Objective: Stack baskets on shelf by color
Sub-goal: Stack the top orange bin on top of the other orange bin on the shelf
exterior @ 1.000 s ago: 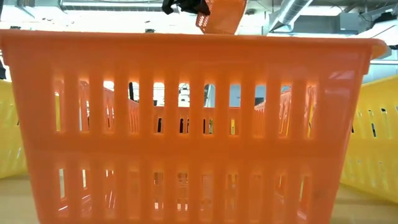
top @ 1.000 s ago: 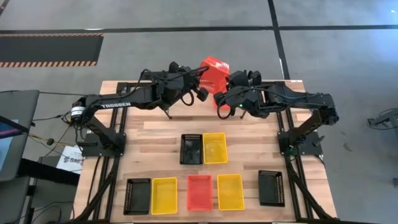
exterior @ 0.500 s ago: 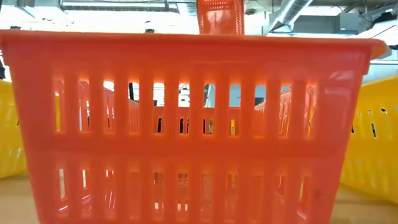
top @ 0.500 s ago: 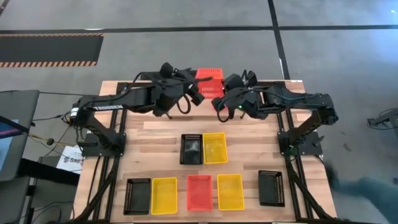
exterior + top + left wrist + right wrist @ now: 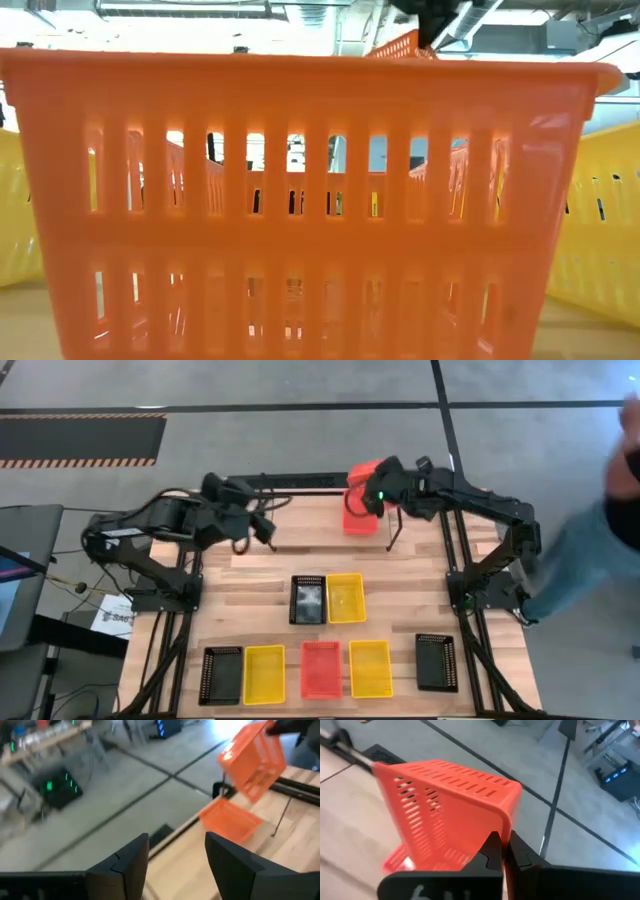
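Note:
My right gripper (image 5: 378, 492) is shut on a red basket (image 5: 360, 482), which it holds tilted above the table's far edge; the left wrist view shows this basket (image 5: 252, 760) too. A second red basket (image 5: 355, 520) lies flat below it, beside the shelf's thin black rods (image 5: 395, 530). My left gripper (image 5: 175, 865) is open and holds nothing. It stands back over the table's far left (image 5: 262, 528). In the low view a red basket (image 5: 300, 200) fills the picture, with the held basket (image 5: 405, 45) showing above it. My right gripper pinches the red basket's wall at its rim (image 5: 506, 827) between its two fingers. The fingers slant down from the table's right. The basket sits tilted in the hold, lifted clear, with the other red basket (image 5: 230, 820) under it.
On the table's middle sit a black basket (image 5: 307, 598) and a yellow basket (image 5: 346, 597). Along the near edge stand several more: black (image 5: 220, 675), yellow (image 5: 264, 674), red (image 5: 320, 668), yellow (image 5: 370, 667), black (image 5: 436, 662). A person (image 5: 600, 530) stands to the table's right.
My left gripper has opened and drawn back toward the table's left edge, away from the red baskets. My right gripper has moved toward the far edge with its red basket, which stays tilted and clear of the table. A person has come in at the right.

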`<act>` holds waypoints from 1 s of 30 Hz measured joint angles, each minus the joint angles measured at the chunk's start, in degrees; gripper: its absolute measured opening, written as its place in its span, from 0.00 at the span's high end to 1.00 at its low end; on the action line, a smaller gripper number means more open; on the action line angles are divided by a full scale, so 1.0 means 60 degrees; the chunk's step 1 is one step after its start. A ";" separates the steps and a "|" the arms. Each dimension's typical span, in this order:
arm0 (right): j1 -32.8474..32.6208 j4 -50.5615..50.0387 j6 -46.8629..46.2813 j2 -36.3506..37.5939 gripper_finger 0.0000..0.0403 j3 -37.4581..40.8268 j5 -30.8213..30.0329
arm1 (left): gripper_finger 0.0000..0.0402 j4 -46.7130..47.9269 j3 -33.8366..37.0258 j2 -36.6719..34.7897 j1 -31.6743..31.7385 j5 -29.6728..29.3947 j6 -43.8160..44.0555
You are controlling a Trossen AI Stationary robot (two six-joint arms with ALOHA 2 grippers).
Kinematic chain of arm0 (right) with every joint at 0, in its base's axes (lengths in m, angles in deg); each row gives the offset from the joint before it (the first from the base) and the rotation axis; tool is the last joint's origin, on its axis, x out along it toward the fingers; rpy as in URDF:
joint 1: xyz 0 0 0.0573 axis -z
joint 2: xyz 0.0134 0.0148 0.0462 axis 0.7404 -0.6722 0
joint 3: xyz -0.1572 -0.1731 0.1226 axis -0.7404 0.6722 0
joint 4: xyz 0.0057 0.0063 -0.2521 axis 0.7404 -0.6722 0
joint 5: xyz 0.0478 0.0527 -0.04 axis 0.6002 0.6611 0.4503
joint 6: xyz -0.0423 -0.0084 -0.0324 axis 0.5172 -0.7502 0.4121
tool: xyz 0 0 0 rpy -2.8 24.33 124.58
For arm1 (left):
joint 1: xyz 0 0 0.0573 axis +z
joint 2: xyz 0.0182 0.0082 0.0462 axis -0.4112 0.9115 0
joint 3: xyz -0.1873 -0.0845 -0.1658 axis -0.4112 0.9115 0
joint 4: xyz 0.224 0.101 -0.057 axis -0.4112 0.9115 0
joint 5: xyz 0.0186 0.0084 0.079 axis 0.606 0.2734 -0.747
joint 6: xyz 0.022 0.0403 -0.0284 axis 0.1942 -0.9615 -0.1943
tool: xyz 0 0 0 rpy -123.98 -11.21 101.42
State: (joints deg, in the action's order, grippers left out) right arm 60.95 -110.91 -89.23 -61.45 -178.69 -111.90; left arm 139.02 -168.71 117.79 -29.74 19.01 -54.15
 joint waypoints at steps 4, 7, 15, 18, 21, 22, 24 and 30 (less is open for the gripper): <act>0.0902 0.1042 0.0890 0.0000 1.00 0.0000 0.1385 | 0.54 0.2296 0.0015 -0.0101 -0.0313 0.0531 0.2319; 0.1695 0.2141 0.1505 0.0000 1.00 0.0000 0.3256 | 0.54 0.3269 0.0122 -0.0079 -0.0662 0.0662 0.3600; 0.3265 0.3194 0.1564 -0.0018 1.00 0.0142 0.6665 | 0.54 0.3201 0.1358 -0.0044 -0.1560 0.0603 0.4601; 0.3696 0.3080 0.1331 -0.0024 1.00 0.0638 0.7794 | 0.54 0.3232 0.1843 -0.0042 -0.1732 0.0548 0.5231; 0.4026 0.3188 0.1194 -0.0021 1.00 0.1277 0.8537 | 0.54 0.3239 0.2218 -0.0039 -0.1808 0.0528 0.5694; 0.4111 0.3300 0.1166 -0.0018 1.00 0.1537 0.8575 | 0.54 0.3249 0.2287 -0.0035 -0.1836 0.0530 0.5801; 0.4232 0.3612 0.1016 -0.0027 1.00 0.2035 0.8753 | 0.54 0.3247 0.2324 -0.0035 -0.1869 0.0522 0.5965; 0.4786 0.5045 0.0366 -0.0015 1.00 0.3157 0.9681 | 0.54 0.3245 0.2324 -0.0039 -0.1897 0.0476 0.6108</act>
State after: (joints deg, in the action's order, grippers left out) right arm 89.66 -80.64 -87.04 -61.54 -159.75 -53.82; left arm 158.49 -154.76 117.56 -41.12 21.87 -17.50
